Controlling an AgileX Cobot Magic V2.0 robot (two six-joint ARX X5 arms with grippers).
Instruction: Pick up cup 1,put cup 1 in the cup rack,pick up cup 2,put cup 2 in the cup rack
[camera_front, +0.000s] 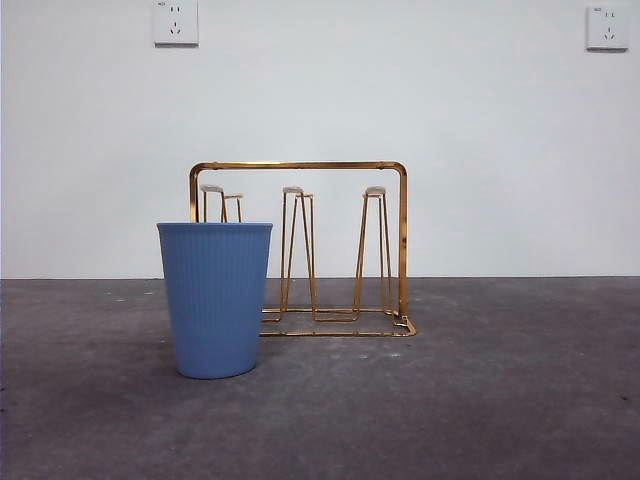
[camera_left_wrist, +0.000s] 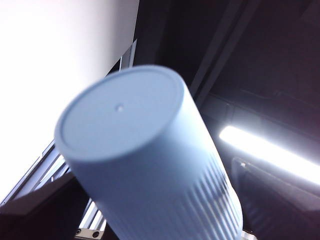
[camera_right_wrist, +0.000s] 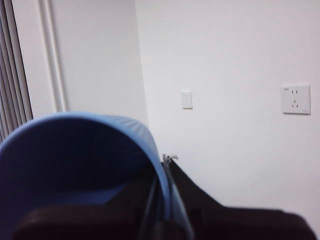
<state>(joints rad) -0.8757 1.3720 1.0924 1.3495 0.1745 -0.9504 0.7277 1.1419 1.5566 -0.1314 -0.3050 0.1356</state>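
A blue ribbed cup (camera_front: 215, 300) stands upright on the table, in front of the left end of the gold wire cup rack (camera_front: 300, 165), whose prongs are all bare. No arm shows in the front view. In the left wrist view a light blue ribbed cup (camera_left_wrist: 150, 165) fills the picture with its flat base towards the camera. My left gripper holds it up in the air against the ceiling. My right gripper (camera_right_wrist: 162, 200) is shut on the rim of a blue cup (camera_right_wrist: 100, 120), held up level with the white wall.
The dark grey table (camera_front: 480, 400) stretches in front of and to the right of the rack. The white wall behind carries two sockets (camera_front: 175, 22) (camera_front: 607, 27). A bright ceiling light (camera_left_wrist: 270, 150) shows behind the left cup.
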